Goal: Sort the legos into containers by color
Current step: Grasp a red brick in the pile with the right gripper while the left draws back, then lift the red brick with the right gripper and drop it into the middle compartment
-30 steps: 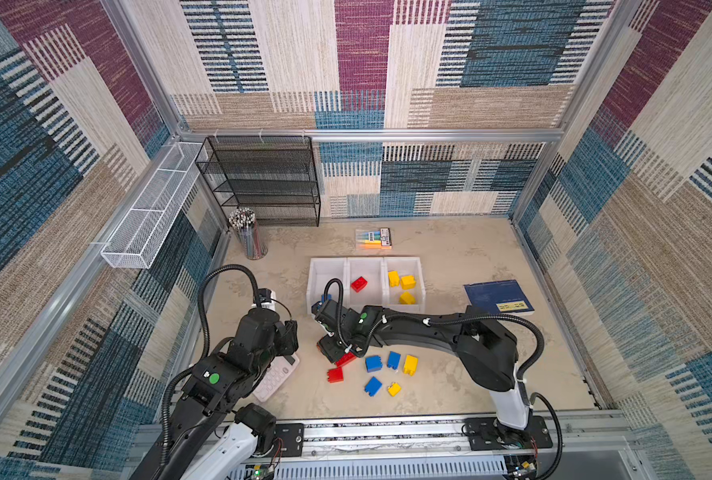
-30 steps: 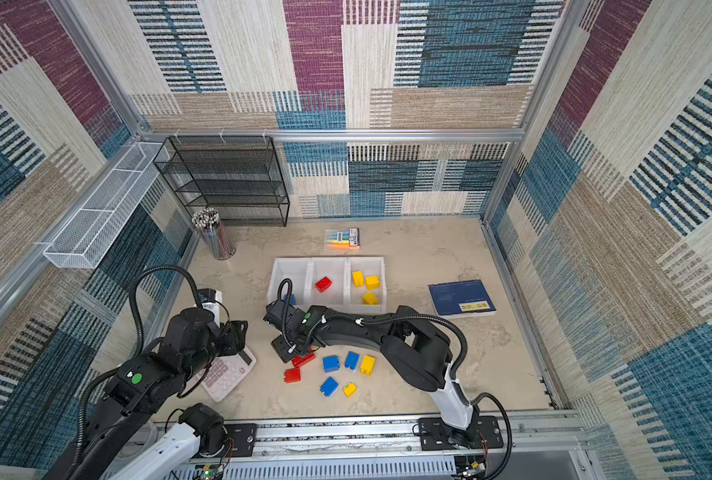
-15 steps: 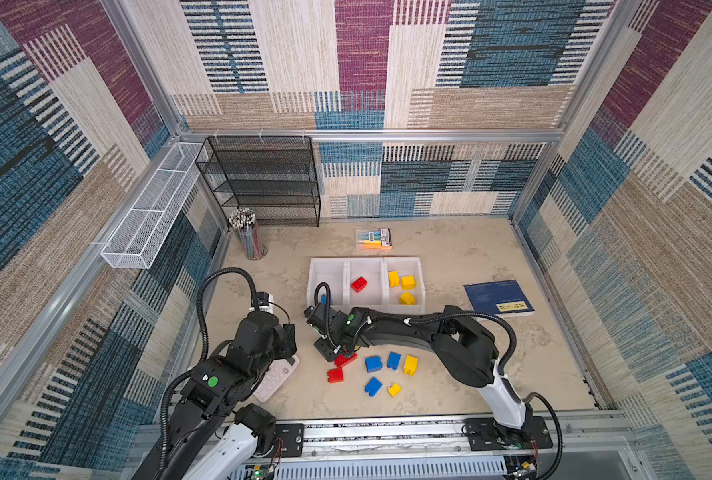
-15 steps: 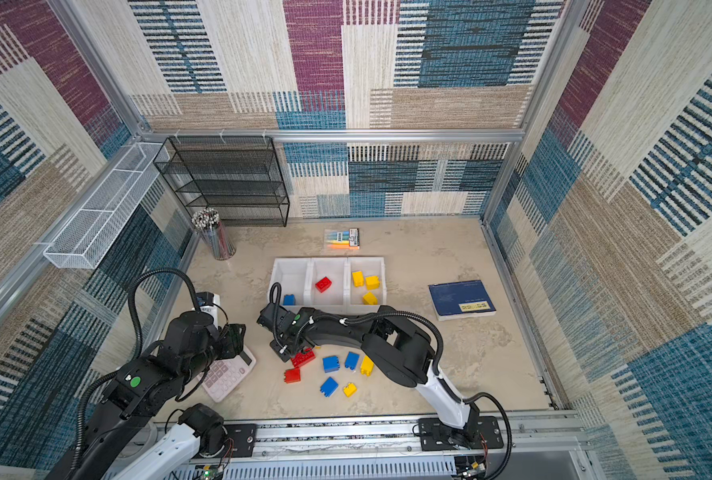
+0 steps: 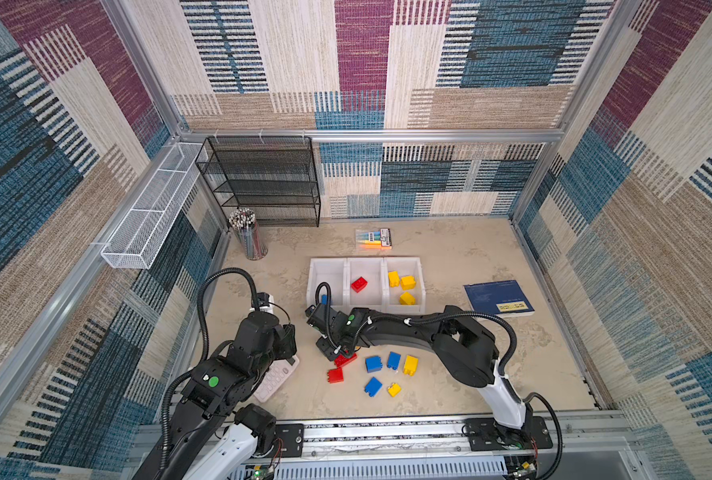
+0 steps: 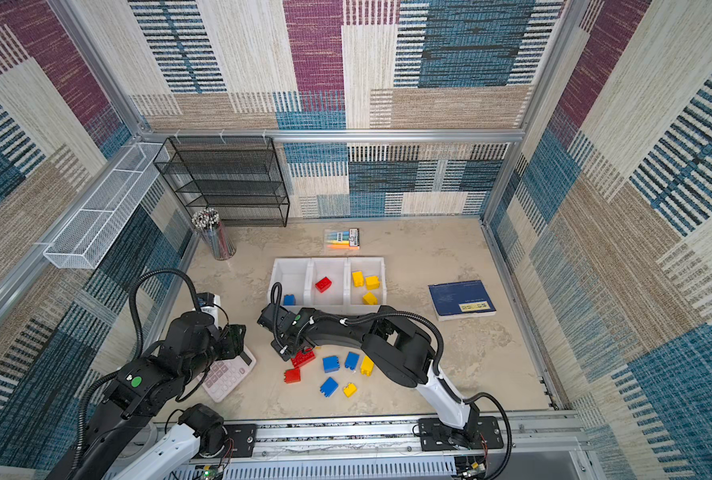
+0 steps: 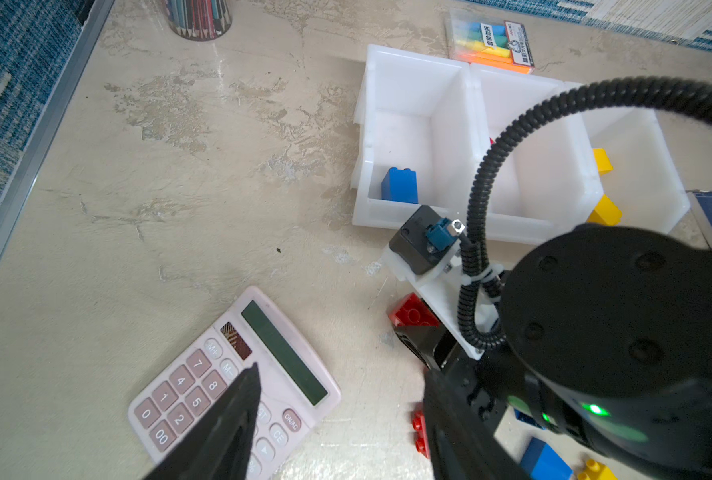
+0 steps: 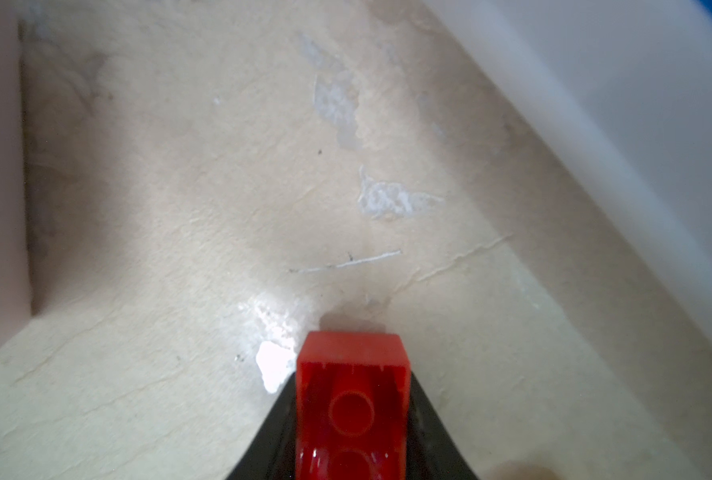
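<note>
My right gripper (image 5: 338, 353) reaches across the middle and is shut on a red lego (image 5: 345, 360), low over the table. The right wrist view shows this red lego (image 8: 353, 407) clamped between both jaws, hollow underside up. Loose legos lie beside it: two red ones (image 5: 335, 375), three blue (image 5: 373, 364) and two yellow (image 5: 410, 365). The containers (image 5: 348, 266) hold a blue lego (image 7: 399, 185) in the left bin, a red one (image 5: 358, 284) in the middle and three yellow (image 5: 407, 282) on the right. My left gripper (image 7: 341, 374) hangs open above the calculator, holding nothing.
A pink calculator (image 5: 273, 378) lies under the left arm. A pencil cup (image 5: 250, 237), a black mesh rack (image 5: 262, 183) and a white wire tray (image 5: 150, 216) stand at the back left. A highlighter pack (image 5: 374, 239) lies behind the bins, a blue book (image 5: 497, 298) to their right.
My right gripper's jaws have closed on the red lego, and its elbow has swung over. The left arm has hardly moved.
</note>
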Controlling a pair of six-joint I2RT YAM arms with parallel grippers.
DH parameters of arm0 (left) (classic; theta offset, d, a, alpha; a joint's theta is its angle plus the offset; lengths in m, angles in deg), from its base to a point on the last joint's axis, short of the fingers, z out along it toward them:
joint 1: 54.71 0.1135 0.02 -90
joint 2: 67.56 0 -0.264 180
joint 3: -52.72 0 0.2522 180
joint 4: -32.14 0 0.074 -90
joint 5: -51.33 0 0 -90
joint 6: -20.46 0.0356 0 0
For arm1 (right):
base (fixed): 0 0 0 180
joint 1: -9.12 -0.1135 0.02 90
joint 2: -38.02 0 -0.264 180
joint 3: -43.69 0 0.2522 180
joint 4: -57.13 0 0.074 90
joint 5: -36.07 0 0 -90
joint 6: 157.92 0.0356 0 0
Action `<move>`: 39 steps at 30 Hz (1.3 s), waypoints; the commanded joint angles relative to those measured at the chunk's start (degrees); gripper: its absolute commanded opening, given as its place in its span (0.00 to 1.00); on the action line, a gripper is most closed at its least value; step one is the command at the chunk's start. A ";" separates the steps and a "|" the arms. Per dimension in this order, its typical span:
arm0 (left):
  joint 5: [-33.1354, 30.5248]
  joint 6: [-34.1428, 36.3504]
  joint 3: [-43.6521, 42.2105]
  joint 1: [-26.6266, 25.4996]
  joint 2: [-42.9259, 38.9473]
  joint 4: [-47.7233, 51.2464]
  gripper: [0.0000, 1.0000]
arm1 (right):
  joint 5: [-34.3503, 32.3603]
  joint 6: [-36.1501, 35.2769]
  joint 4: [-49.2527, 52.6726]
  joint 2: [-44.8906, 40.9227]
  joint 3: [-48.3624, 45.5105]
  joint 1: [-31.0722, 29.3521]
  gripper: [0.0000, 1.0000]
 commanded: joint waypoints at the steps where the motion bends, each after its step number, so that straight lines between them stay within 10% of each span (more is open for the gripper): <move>1: -0.28 -1.17 -0.11 -0.03 0.15 0.08 0.65 | -0.26 0.94 -1.15 -1.78 -0.09 0.04 0.30; 39: 5.85 -1.39 -2.03 -0.05 3.98 -3.75 0.65 | -9.44 0.11 -0.26 -5.13 4.79 17.93 0.33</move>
